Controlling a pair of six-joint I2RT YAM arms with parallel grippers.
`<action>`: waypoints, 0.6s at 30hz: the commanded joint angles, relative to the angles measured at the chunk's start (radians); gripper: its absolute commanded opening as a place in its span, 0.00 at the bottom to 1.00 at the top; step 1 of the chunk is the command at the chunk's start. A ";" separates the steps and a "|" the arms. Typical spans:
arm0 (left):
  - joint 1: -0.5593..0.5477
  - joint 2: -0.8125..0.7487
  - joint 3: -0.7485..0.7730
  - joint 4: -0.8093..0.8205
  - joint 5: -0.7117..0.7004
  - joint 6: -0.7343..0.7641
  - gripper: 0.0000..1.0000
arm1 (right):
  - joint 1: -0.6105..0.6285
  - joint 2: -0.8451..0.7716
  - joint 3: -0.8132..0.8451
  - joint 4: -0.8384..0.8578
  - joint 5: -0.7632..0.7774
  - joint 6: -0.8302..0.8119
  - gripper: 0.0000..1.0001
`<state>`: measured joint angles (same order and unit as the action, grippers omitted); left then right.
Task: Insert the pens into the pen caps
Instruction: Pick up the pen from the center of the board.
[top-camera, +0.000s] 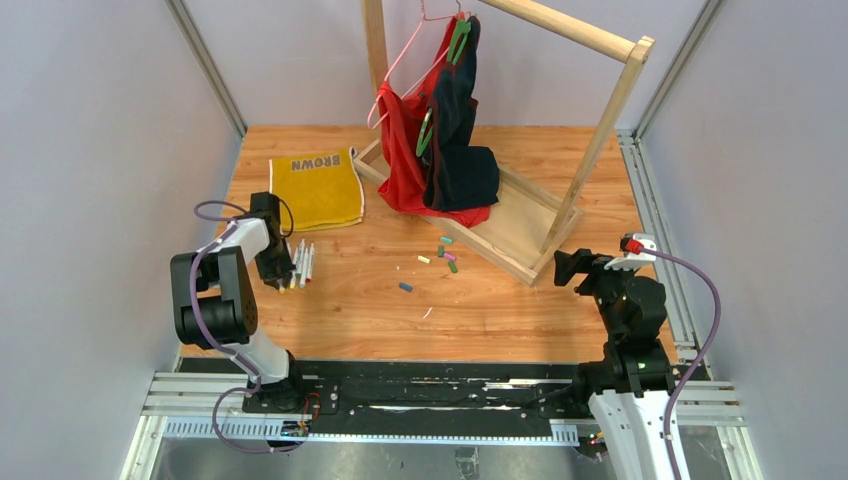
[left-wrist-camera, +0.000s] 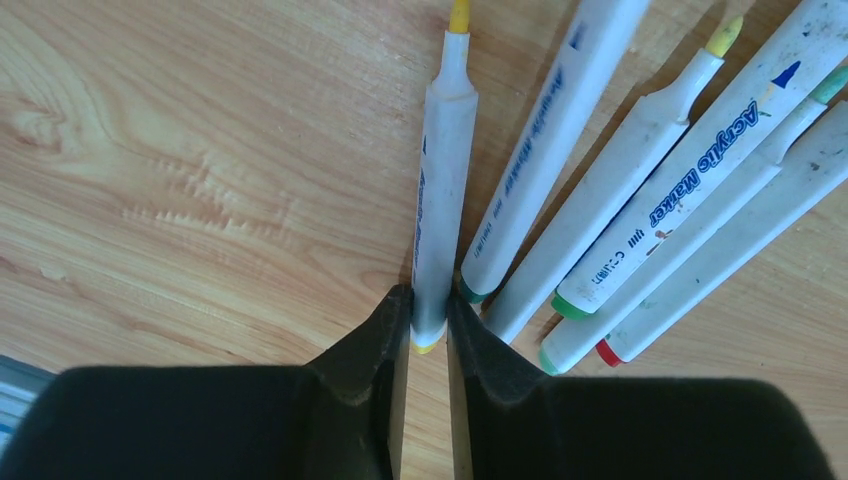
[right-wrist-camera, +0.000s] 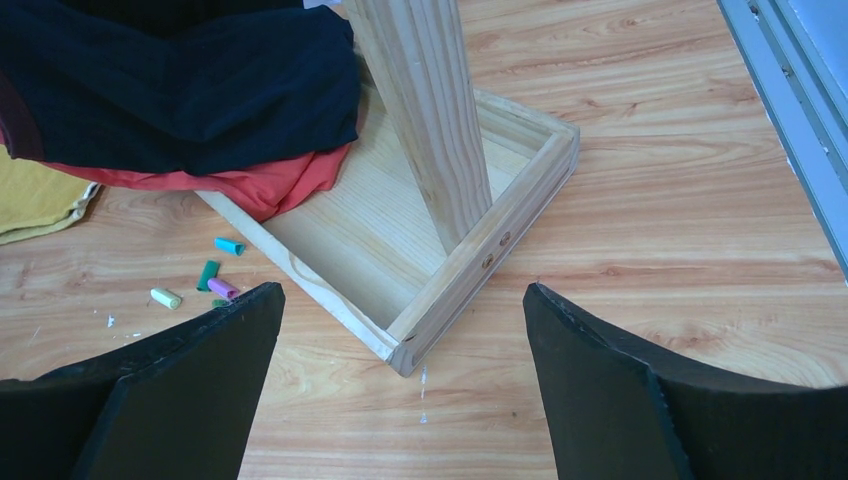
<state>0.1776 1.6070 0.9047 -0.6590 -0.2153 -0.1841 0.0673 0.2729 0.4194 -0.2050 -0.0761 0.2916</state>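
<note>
The left claw (left-wrist-camera: 430, 306) is clamped on the end of a yellow-tipped pen (left-wrist-camera: 441, 180) lying on the tabletop (left-wrist-camera: 200, 150), with the other pens (left-wrist-camera: 640, 200) just beside it. The right claw (right-wrist-camera: 400, 292) gapes wide and holds nothing. Beyond it, a wooden tray (right-wrist-camera: 500, 235) holds clothes (right-wrist-camera: 200, 90); the caps (right-wrist-camera: 222, 288) lie outside it.
</note>
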 joint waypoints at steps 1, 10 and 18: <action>0.011 0.041 0.006 -0.005 -0.004 -0.002 0.18 | 0.008 -0.005 -0.003 0.002 0.023 0.009 0.92; 0.010 -0.001 0.006 -0.008 -0.035 -0.002 0.01 | 0.008 -0.003 -0.007 0.014 0.025 0.010 0.91; 0.003 -0.155 -0.006 0.013 -0.081 0.004 0.00 | 0.007 0.013 0.013 0.018 -0.024 0.020 0.90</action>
<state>0.1799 1.5566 0.9092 -0.6674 -0.2592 -0.1841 0.0673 0.2798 0.4194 -0.1997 -0.0673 0.2955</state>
